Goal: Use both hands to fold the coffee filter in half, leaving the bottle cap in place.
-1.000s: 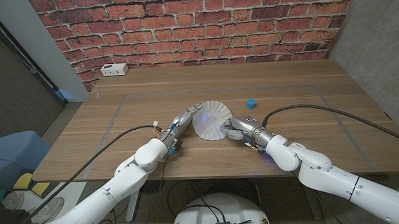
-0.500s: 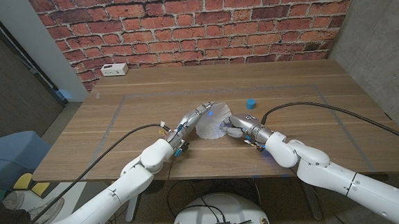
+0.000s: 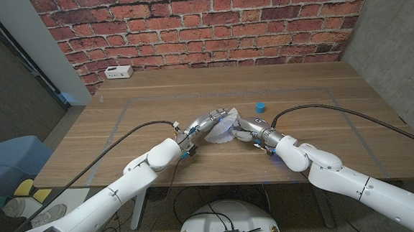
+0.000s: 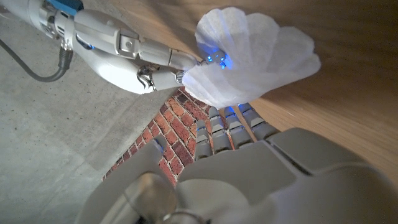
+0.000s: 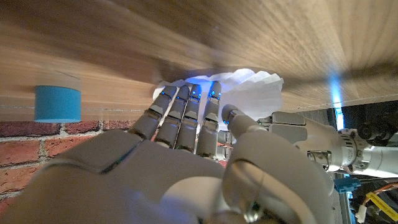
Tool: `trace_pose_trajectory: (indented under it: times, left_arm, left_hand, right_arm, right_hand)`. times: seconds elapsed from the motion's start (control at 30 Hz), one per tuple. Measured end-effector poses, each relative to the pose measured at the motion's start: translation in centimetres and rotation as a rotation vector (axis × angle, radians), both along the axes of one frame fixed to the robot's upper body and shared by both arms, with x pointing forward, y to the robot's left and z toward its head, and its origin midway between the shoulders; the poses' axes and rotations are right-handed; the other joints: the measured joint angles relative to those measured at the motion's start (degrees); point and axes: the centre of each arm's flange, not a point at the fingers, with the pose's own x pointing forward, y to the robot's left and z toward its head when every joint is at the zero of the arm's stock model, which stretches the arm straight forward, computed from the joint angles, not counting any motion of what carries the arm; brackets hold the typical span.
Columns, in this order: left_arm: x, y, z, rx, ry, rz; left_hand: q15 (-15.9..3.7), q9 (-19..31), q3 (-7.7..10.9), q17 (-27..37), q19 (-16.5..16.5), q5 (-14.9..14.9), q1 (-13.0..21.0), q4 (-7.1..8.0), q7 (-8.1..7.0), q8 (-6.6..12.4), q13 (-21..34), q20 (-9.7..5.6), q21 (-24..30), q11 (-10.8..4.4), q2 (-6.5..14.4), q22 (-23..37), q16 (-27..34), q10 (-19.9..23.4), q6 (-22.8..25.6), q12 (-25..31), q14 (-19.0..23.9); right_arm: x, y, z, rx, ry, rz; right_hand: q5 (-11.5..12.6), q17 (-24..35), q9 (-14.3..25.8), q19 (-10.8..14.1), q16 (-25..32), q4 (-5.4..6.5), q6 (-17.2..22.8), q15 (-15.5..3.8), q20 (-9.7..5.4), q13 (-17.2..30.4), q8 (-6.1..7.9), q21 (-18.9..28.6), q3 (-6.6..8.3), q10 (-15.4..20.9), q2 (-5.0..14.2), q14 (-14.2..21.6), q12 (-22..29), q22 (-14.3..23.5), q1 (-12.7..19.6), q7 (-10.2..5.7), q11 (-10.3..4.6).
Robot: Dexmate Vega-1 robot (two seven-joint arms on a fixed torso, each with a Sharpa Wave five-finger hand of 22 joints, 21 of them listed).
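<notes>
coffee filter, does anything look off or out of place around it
Nothing stands out. The white coffee filter is bunched partway into its fold between the left hand and right hand, as expected mid-fold. The blue bottle cap sits apart on the table, untouched.

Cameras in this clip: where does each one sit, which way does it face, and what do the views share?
Head view: on the robot's head, looking down the table; both arms, left hand, right hand.
Left wrist view: behind the left hand, facing the coffee filter; the other arm shows too.
Right wrist view: behind the right hand, facing the filter and the bottle cap.
All three share the filter.
</notes>
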Motion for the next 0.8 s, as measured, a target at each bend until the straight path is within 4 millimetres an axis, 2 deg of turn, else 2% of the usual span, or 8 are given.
trace_pose_trajectory:
  times: [0.13,0.17,0.27,0.43,0.6,0.8]
  left_arm:
    - [-0.4,-0.4,0.6,0.008,-0.014,-0.013]
    - [0.2,-0.2,-0.1,0.06,0.007,0.024]
    - [0.2,-0.4,0.0,0.088,0.007,0.035]
    - [0.2,-0.5,0.1,0.113,0.004,0.044]
    - [0.4,-0.6,0.1,0.135,0.008,0.057]
    - [0.4,-0.7,0.2,0.159,0.009,0.071]
  left_hand:
    - [-0.12,0.0,-0.65,0.0,0.31,0.29,-0.31,0.21,-0.25,0.0,0.0,0.31,0.0,-0.16,-0.31,0.0,0.0,0.27,-0.25,0.0,0.48]
    - [-0.12,0.0,-0.65,0.0,0.31,0.3,-0.36,0.21,-0.33,0.0,0.0,0.31,0.0,0.01,-0.29,0.0,0.0,0.44,-0.33,0.0,0.48]
    - [-0.12,0.01,-0.83,0.0,0.31,0.3,-0.97,0.39,-0.61,0.0,0.0,0.31,-0.23,0.09,-0.39,-0.01,0.0,0.52,-0.61,0.0,0.48]
    - [-0.12,0.01,-0.9,0.0,-0.02,0.51,-1.06,0.45,-0.85,0.0,0.0,0.63,-0.46,0.09,-0.46,0.0,0.0,0.52,-0.86,0.0,0.48]
    - [-0.12,0.01,-1.45,0.0,0.3,0.73,-1.67,0.57,-1.26,-0.28,0.0,0.94,-0.76,0.31,-0.31,0.08,-0.22,0.31,-1.7,0.0,0.48]
    - [0.08,0.01,-2.03,0.0,-0.02,1.14,-2.43,0.71,-1.75,-0.28,0.0,1.24,-0.98,0.52,-0.49,0.15,-0.34,0.09,-2.83,-0.33,0.27]
  right_arm:
    - [0.0,-0.1,0.1,0.007,-0.005,-0.003]
    - [0.0,-0.4,0.4,0.009,-0.01,-0.006]
    - [-0.1,-0.7,0.7,0.024,-0.017,-0.009]
    - [-0.3,-1.3,1.3,0.06,-0.038,-0.009]
    - [-0.6,-2.1,1.7,0.087,-0.057,-0.018]
    - [-1.2,-3.0,2.6,0.127,-0.092,-0.025]
  right_hand:
    - [0.0,0.0,0.0,0.0,0.0,0.0,0.0,0.0,0.0,0.0,-0.02,0.11,0.0,0.0,0.0,0.0,0.0,-0.01,0.0,0.0,0.0]
    - [0.0,0.0,0.0,0.0,0.0,0.0,0.0,0.0,0.0,0.04,-0.02,0.12,0.0,0.13,0.0,0.0,0.0,-0.02,0.0,0.0,-0.13]
    - [0.0,0.13,0.0,0.13,0.0,0.15,0.0,0.11,-0.13,0.17,-0.02,0.12,-0.15,0.23,0.0,0.11,-0.22,-0.04,0.0,0.0,-0.23]
    - [0.0,0.19,0.0,0.34,0.0,0.24,0.0,0.72,-0.32,0.17,-0.02,0.13,-0.24,0.76,0.0,0.72,-0.22,-0.03,0.0,0.0,0.3]
    - [0.0,0.19,0.0,1.45,0.0,0.24,0.31,1.03,0.79,0.17,-0.02,0.73,-0.24,1.14,0.0,1.03,-0.22,0.54,0.0,0.31,0.31]
    - [0.0,0.19,0.0,1.53,0.0,0.24,0.63,0.82,0.47,0.17,-0.02,0.57,-0.24,1.14,0.0,1.24,-0.22,0.36,0.0,-0.01,0.31]
